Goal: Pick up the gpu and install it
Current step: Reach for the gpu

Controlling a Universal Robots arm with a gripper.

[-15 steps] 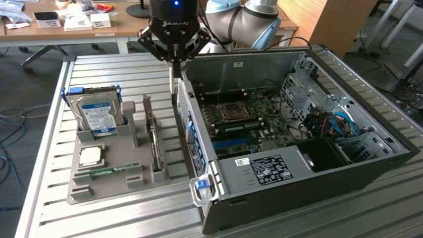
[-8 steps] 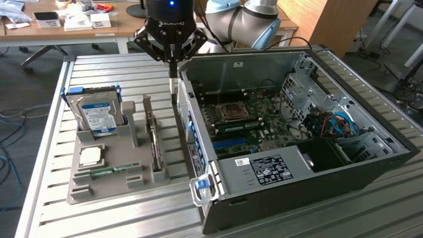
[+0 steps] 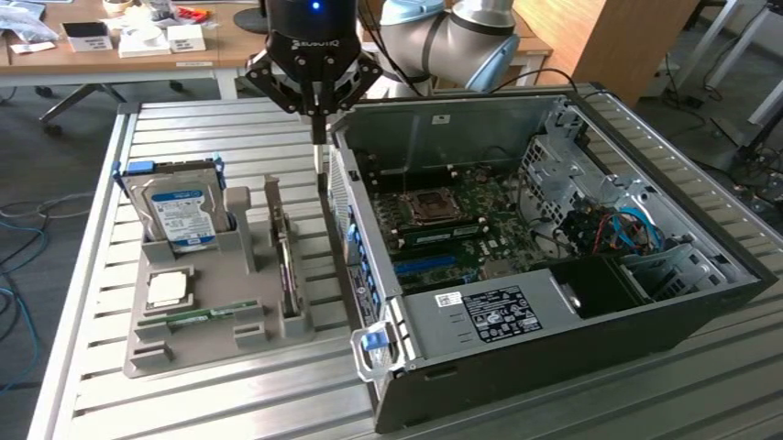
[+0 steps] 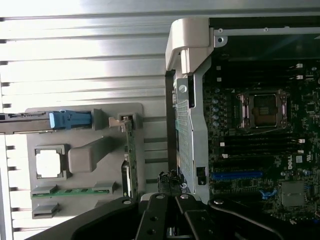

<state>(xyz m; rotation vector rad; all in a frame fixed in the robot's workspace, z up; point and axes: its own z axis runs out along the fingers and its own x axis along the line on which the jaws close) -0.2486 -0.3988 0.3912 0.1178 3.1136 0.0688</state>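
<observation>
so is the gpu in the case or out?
Out. The gpu stands on edge in the gray holder, beside the open case.

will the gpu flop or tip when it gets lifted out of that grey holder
Probably stiff: the gpu is a flat, rigid-looking card. Standing on its thin edge in the grey holder, it would likely tip if set down unsupported.

my claw (image 3: 318, 137) hangs over the narrow gap between the holder (image 3: 202, 323) with its upright gpu (image 3: 286, 266) and the case (image 3: 551, 357) wall; the case lies open above the motherboard (image 3: 471, 229).
</observation>
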